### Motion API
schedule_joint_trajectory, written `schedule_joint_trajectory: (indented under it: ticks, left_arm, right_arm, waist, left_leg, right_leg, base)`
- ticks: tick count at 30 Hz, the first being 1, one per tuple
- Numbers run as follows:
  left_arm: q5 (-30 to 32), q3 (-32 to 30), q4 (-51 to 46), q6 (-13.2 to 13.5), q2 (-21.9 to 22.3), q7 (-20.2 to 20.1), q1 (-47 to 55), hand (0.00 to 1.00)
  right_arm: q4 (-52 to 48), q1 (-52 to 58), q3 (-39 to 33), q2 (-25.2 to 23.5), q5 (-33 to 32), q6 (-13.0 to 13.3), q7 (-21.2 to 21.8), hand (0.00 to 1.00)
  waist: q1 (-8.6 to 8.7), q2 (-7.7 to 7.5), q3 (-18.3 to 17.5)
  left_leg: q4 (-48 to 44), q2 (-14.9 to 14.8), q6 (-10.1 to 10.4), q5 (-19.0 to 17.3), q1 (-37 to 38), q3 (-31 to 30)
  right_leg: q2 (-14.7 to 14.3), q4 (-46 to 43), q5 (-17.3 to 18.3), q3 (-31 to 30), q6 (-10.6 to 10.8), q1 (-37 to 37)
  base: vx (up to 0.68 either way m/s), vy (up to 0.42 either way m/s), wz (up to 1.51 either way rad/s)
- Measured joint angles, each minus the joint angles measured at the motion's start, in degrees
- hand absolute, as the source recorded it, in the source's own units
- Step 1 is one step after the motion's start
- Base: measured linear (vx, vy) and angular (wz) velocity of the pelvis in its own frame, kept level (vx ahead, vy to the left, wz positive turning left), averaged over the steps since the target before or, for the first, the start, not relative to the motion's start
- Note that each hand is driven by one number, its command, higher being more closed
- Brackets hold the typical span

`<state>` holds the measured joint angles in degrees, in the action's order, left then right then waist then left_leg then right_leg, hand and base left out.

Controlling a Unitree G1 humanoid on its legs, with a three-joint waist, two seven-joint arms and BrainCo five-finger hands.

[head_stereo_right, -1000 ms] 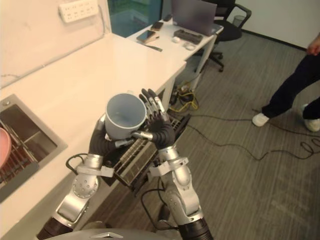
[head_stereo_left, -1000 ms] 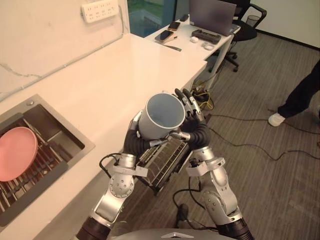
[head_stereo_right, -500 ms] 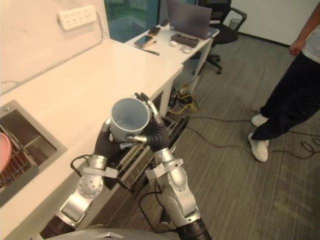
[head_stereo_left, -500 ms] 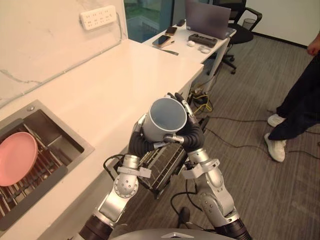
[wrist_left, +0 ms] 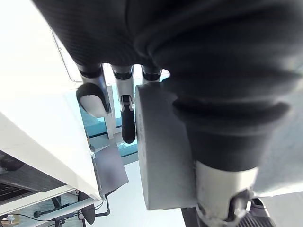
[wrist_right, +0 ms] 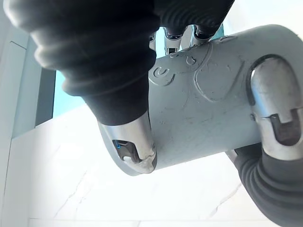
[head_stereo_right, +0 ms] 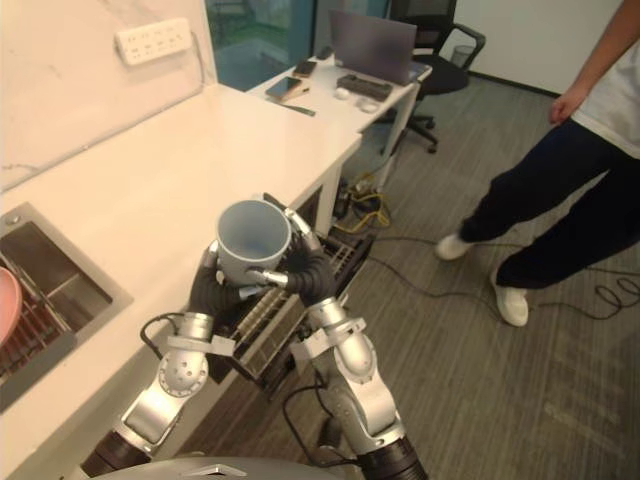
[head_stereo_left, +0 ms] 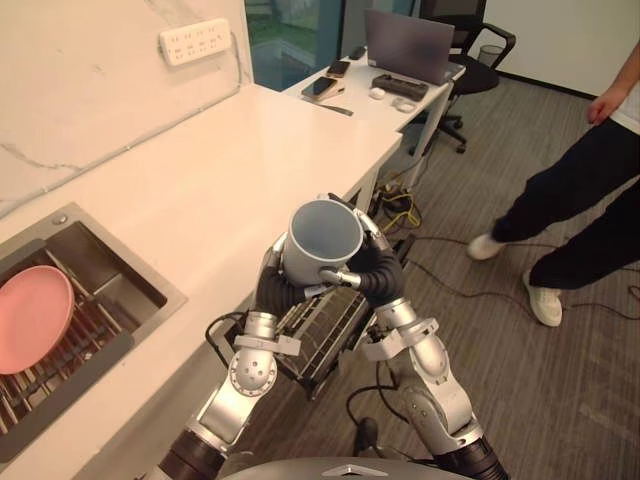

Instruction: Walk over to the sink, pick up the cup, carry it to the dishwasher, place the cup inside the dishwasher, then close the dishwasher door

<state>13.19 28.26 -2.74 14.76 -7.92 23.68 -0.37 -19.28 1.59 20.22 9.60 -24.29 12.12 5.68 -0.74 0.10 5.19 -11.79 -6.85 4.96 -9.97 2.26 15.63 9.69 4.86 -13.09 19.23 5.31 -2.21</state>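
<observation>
The grey cup [head_stereo_left: 322, 235] is held mouth-up by 2 grips: the left robot hand [head_stereo_left: 270, 290] wraps one side, and the right robot hand [head_stereo_left: 378, 275] curls round the other with its thumb across the wall. It hangs over the open dishwasher rack [head_stereo_left: 325, 335], beside the worktop [head_stereo_left: 200, 180]. Lower it slowly and level, and let go only once the base rests on the rack.

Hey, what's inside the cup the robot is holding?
Nothing shows inside the cup: just its bare grey inner wall. The part of the inside nearest the camera is covered by the rim.
</observation>
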Motion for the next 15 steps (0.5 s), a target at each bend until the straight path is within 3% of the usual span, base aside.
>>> schedule_joint_trajectory:
  ticks: [15]
  left_arm:
    - [2.7, 0.0, 1.2, -0.6, 0.0, 2.2, 0.0, 1.00]
  right_arm:
    - [0.0, 0.1, 1.3, -0.1, 3.1, -0.1, -4.3, 1.00]
  waist:
    - [0.76, -0.14, -1.3]
  left_leg:
    - [0.2, 0.0, 0.0, 0.1, 0.0, -0.2]
  right_leg:
    - [0.0, 0.0, 0.3, 0.1, 0.4, 0.1]
  base:
    - [0.00, 0.000, 0.00]
